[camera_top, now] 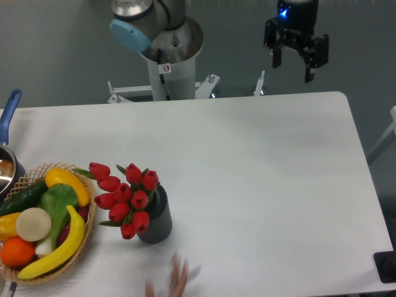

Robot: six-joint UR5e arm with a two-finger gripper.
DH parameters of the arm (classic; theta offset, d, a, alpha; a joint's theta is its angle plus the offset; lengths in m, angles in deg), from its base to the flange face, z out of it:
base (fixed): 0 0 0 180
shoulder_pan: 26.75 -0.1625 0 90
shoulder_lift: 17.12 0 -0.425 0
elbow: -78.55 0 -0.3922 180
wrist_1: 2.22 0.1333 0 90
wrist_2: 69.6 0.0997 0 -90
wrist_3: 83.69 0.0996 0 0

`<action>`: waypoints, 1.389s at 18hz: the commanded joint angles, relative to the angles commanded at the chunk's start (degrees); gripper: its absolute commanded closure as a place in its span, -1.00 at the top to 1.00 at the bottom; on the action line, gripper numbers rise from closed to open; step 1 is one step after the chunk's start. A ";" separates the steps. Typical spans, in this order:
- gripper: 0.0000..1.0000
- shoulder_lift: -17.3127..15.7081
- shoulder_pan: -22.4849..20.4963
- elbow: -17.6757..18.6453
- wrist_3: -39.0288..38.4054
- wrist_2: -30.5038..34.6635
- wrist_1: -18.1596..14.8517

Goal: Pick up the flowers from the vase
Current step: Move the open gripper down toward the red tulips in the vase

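Fixed camera: the gripper [294, 62] is being held spread and empty beyond the surface's [260, 185] far edge, well apart from the flowers [125, 198] leaning out of the vase [158, 216] beside the basket [80, 247]; stems, not buds, are best being targeted.

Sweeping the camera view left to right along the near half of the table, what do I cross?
Metal pot → wicker basket of fruit and vegetables → flowers → vase → bare white table.
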 joint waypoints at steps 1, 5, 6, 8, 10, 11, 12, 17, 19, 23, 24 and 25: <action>1.00 0.00 0.00 0.00 0.00 0.00 0.09; 1.00 -0.09 0.53 0.35 -0.09 0.17 0.09; 1.00 -0.17 0.53 0.44 -0.26 0.00 0.00; 1.00 -0.09 0.62 0.88 -0.61 -0.17 -0.09; 1.00 -0.18 0.62 1.76 -0.70 -0.96 0.26; 1.00 -0.18 0.62 2.02 -0.70 -1.05 0.35; 1.00 -0.18 0.88 2.20 -0.88 -1.05 0.27; 1.00 -0.79 1.41 4.74 -9.74 -4.91 1.84; 1.00 -0.79 1.58 5.88 -12.21 -7.11 2.90; 1.00 -0.09 3.42 6.42 -19.50 -7.47 3.25; 1.00 0.09 4.04 6.59 -20.56 -7.56 3.77; 1.00 0.35 4.83 6.94 -21.52 -7.56 4.30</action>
